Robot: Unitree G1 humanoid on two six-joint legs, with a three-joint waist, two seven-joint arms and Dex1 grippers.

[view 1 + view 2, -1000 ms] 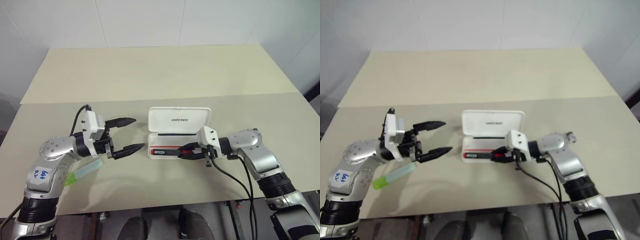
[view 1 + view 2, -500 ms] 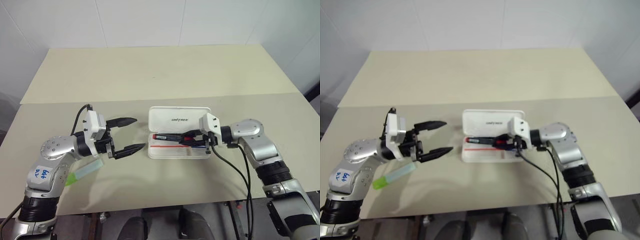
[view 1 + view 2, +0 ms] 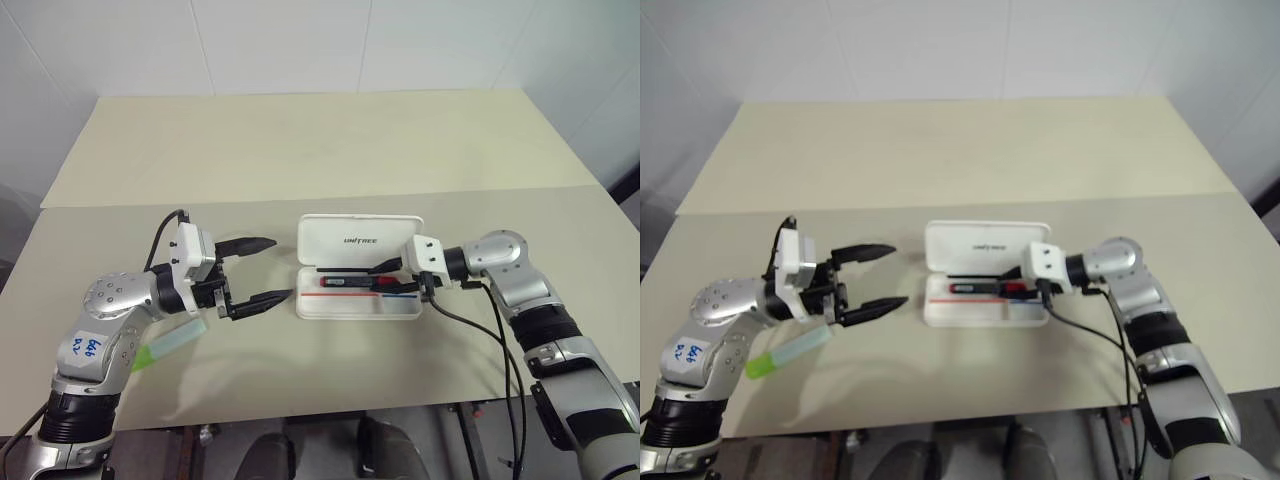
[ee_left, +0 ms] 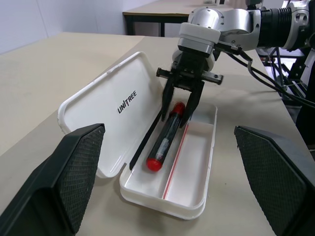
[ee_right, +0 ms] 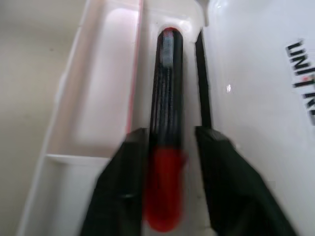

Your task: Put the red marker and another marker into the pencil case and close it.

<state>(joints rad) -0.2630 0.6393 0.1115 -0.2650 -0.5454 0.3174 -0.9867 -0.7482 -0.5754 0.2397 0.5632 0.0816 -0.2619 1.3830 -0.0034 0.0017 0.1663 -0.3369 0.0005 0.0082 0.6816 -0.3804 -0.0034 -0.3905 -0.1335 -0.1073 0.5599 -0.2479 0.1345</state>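
- The flat white hard-plastic pencil case (image 3: 360,280) with rounded corners lies open near the middle of the beige bench (image 3: 330,150), closer to its front edge, its lid with small dark lettering folded back toward the far edge.
- The short red marker with a black barrel (image 4: 167,135) lies in the case's tray along the hinge side, beside a thin red stripe (image 4: 175,160) on the tray floor.
- The right gripper (image 4: 181,109) reaches into the tray from the case's right end; its two black fingers (image 5: 125,182) stand slightly apart on either side of the marker's red end, and the right wrist view shows a narrow gap between them and the marker.
- The left gripper (image 3: 262,270) hovers just left of the case, pointing at it, fingers spread wide and empty.
- The chunky light-green marker with a pale translucent cap (image 3: 165,345) lies on the bench toward the front left corner, partly under the left arm, well apart from the case.
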